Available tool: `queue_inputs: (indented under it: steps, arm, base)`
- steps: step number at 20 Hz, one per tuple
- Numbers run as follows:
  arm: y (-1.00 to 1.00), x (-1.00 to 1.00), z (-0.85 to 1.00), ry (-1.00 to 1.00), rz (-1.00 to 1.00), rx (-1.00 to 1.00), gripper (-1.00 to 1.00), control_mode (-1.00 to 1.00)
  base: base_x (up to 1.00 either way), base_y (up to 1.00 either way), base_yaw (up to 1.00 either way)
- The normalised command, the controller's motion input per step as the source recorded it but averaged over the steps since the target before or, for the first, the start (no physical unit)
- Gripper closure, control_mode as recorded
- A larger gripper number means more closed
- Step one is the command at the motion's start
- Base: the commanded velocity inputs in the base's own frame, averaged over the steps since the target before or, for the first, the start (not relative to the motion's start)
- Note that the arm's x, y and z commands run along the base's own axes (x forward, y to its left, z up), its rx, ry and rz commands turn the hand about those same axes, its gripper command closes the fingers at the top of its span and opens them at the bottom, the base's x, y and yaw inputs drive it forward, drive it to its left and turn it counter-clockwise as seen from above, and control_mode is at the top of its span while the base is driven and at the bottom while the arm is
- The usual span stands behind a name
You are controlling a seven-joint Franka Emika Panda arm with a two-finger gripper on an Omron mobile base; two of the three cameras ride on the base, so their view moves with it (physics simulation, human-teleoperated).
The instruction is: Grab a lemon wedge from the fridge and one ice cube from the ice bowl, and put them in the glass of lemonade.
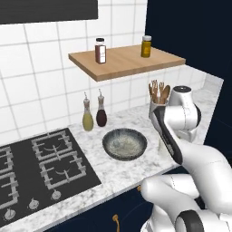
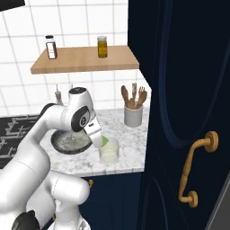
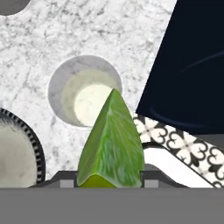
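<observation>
Here one gripper (image 3: 110, 181) clamps one lemon wedge (image 3: 111, 144) above one glass of lemonade (image 3: 84, 95), beside one ice bowl (image 1: 124, 144).

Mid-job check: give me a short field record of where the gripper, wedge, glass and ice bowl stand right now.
gripper: shut on the wedge, above the counter beside the glass
lemon wedge: green, held between the fingers, tip pointing toward the glass
glass of lemonade: upright on the marble counter, pale liquid inside, wedge not yet in it
ice bowl: on the counter between the stove and the glass; ice cube not discernible
utensil cup: behind the glass, near the wall
</observation>
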Motion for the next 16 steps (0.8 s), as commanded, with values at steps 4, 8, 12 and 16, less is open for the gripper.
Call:
queue_inputs:
  steps: [4, 8, 12, 16]
  arm:
    - [-0.03, 0.23, -0.28, -0.01, -0.02, 0.00, 1.00, -1.00]
    - [-0.17, 0.15, -0.10, 0.00, 0.00, 0.00, 1.00, -1.00]
    - [-0.09, 0.11, -0.12, 0.00, 0.00, 0.00, 1.00, -1.00]
    - [0.00, 0.21, -0.25, 0.00, 0.00, 0.00, 1.00, -1.00]
  base:
    - [0.00, 0.00, 0.00]
    - [0.00, 0.00, 0.00]
    - [0.00, 0.00, 0.00]
    - [0.00, 0.00, 0.00]
